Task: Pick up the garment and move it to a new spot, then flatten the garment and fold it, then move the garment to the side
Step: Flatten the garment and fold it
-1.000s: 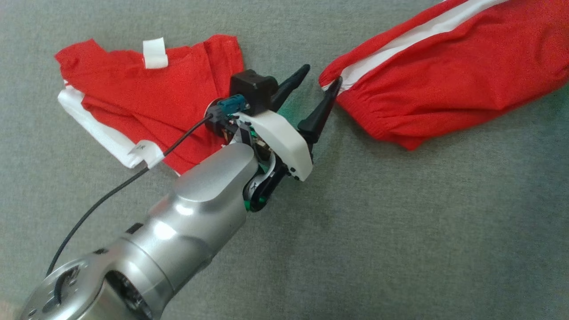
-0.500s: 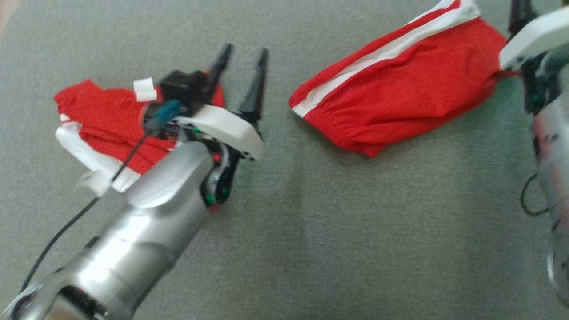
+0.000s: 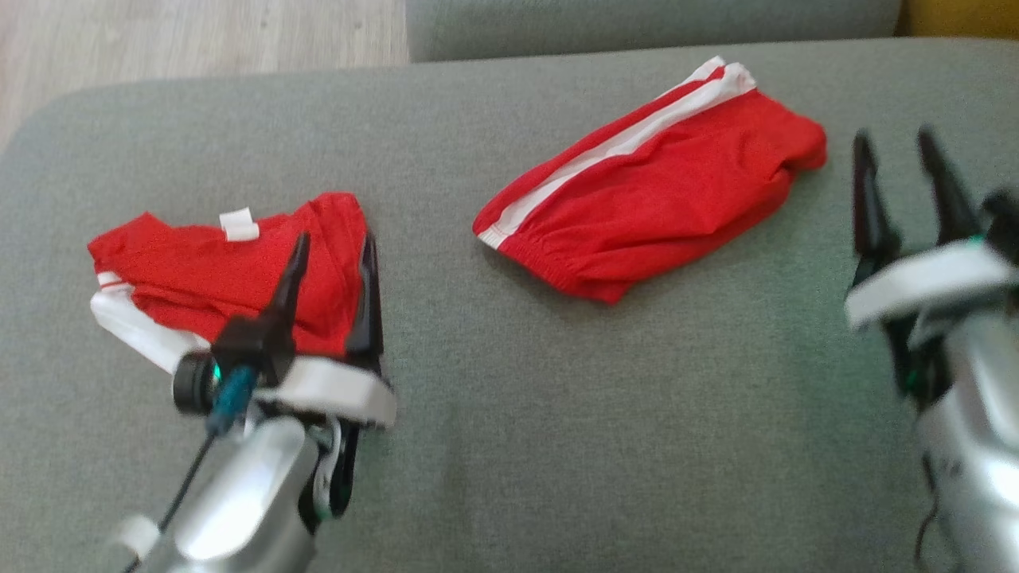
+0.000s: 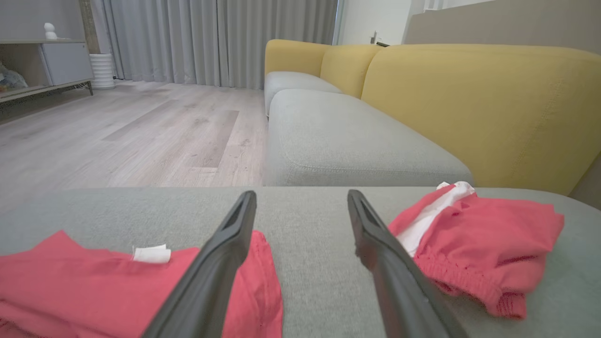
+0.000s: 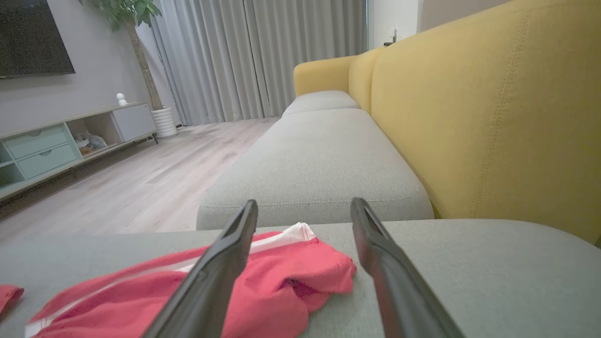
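Note:
Two red garments lie on the grey sofa seat [image 3: 557,414]. One, with a white side stripe [image 3: 653,199], lies bunched at the middle back. The other, crumpled with a white label [image 3: 199,278], lies at the left. My left gripper [image 3: 334,243] hovers open over the right edge of the left garment, holding nothing. In the left wrist view its fingers [image 4: 301,193] point between the left garment [image 4: 94,281] and the striped one [image 4: 479,239]. My right gripper [image 3: 893,142] stands open just right of the striped garment, apart from it. In the right wrist view [image 5: 304,202] the striped garment [image 5: 281,286] lies below the left finger.
A second grey seat cushion [image 4: 338,136] and the yellow backrest [image 4: 493,108] lie beyond the seat. Wooden floor [image 3: 199,36] borders the seat's far left edge. Curtains [image 5: 258,56] and a low cabinet [image 5: 56,145] stand farther off.
The head camera has pulled back, showing more of the seat. My left gripper has drawn away from the striped garment's hem to the left garment. My right gripper has come into view, open.

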